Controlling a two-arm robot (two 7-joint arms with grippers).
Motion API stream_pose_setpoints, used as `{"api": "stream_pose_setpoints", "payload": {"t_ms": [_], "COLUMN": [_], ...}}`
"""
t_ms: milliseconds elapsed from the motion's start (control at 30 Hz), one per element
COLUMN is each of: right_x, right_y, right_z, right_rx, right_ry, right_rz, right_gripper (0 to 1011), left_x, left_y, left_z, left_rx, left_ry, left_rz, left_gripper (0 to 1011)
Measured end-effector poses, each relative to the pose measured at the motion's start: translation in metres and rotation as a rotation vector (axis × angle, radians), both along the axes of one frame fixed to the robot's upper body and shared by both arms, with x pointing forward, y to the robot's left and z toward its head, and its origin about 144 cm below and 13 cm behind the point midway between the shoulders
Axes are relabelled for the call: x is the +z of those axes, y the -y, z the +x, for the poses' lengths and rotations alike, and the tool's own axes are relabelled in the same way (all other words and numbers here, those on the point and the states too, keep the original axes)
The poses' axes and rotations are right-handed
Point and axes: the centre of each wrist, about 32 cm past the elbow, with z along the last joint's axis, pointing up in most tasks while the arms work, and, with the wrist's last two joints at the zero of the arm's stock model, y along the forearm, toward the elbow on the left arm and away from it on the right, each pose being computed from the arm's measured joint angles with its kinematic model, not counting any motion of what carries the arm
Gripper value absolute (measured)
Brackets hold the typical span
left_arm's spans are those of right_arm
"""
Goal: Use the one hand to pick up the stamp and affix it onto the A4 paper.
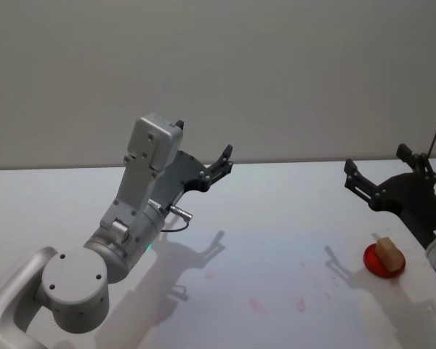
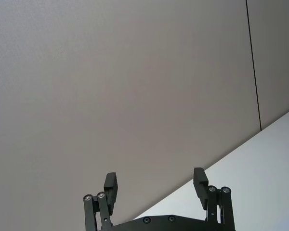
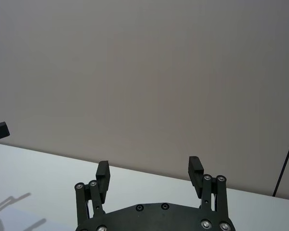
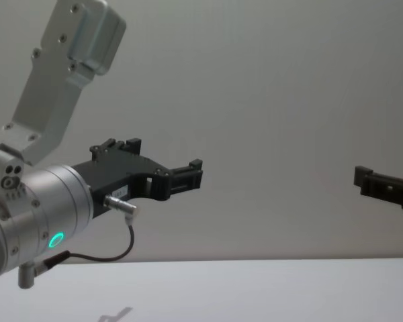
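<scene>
Where the plain grey wall meets the white worktop, both arms are raised off the surface, and the left arm, a bulky silver-grey limb with a round joint cap at the lower left of the head view, is the biggest thing in front of the robot. It slants up and forward from the robot's left, and the chest view shows a green light ring glowing on its wrist with a thin dark cable looping beneath. At its end the black left hand is spread wide with nothing between its fingers, held in the air well above the worktop and pointing toward the wall. On the robot's right the black right hand is likewise spread wide and empty, hanging above the far right part of the worktop with its fingers aimed up and away. Soft grey shadows of the arms fall across the middle of the surface. Close to the right edge of the head view, a round red pad lies flat on the worktop, and the stamp, a small tan wooden block, sits on that pad, just beside the right arm but apart from both hands. Faint reddish smudges mark the white surface nearer the robot's middle
</scene>
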Motion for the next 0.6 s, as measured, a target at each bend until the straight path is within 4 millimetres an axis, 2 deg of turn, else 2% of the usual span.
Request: {"api": "stream_pose_setpoints", "payload": {"t_ms": [600], "right_x": [-0.0005], "right_y": [0.0038], "right_z": [0.0019], "right_rx": [0.017], "right_ry": [0.005], "right_rz": [-0.016], "right_gripper": [1001], "left_x": [0.0], "left_y": [0.0], "left_z": [0.0], "left_rx": [0.0], "left_ry": [0.0], "left_rz": [0.0], "left_gripper": [1001]}}
